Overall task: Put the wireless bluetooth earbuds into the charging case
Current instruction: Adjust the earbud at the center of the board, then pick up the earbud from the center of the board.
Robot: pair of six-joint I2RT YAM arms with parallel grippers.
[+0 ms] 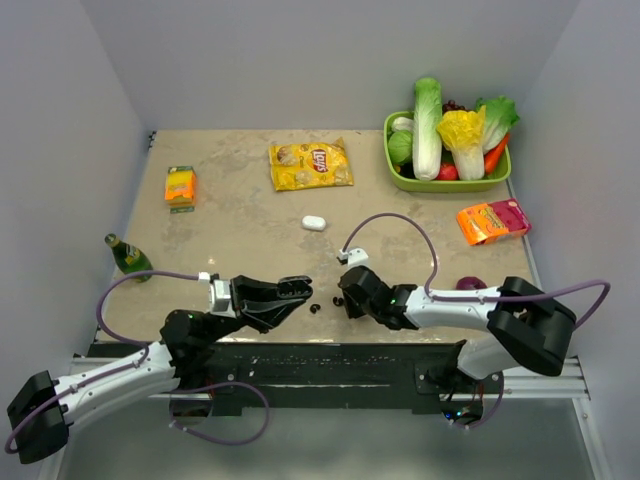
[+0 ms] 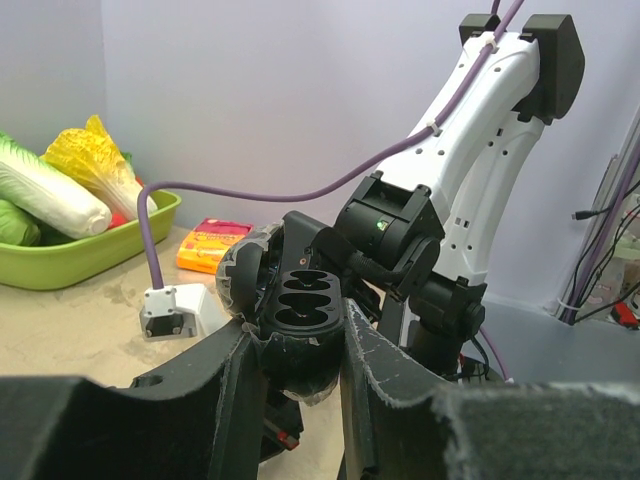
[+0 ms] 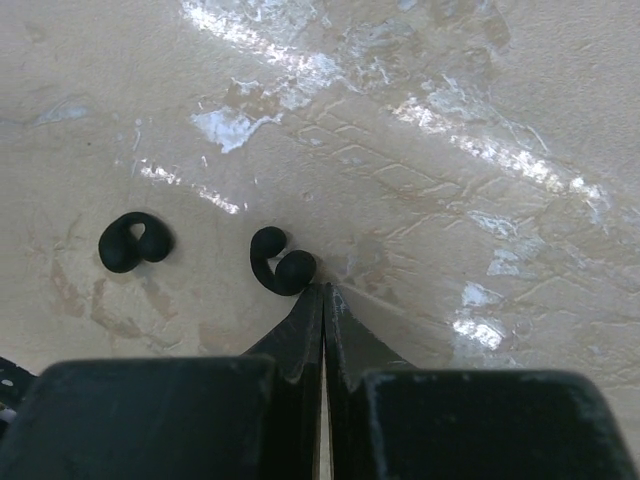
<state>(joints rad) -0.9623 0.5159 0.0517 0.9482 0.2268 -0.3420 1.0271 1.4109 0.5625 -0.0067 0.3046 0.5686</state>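
My left gripper (image 1: 300, 290) is shut on a black open case (image 2: 303, 300) with empty bud-shaped wells, held off the table. Its lid (image 2: 245, 275) stands open at the left. Two dark earbuds lie on the table: one (image 3: 283, 268) right at the tip of my right gripper (image 3: 324, 288), the other (image 3: 133, 243) further left. They show in the top view as one bud (image 1: 337, 299) and another (image 1: 315, 308) between the two grippers. My right gripper (image 1: 347, 297) is shut and empty, tips at the table. A small white pill-shaped case (image 1: 314, 223) lies mid-table. No whitish buds show.
A green tub (image 1: 445, 184) of vegetables stands back right. A yellow chip bag (image 1: 310, 165) lies at the back, an orange-pink packet (image 1: 492, 220) at right, an orange box (image 1: 180, 186) and a green bottle (image 1: 128, 256) at left, and a purple thing (image 1: 470, 284) by the right arm.
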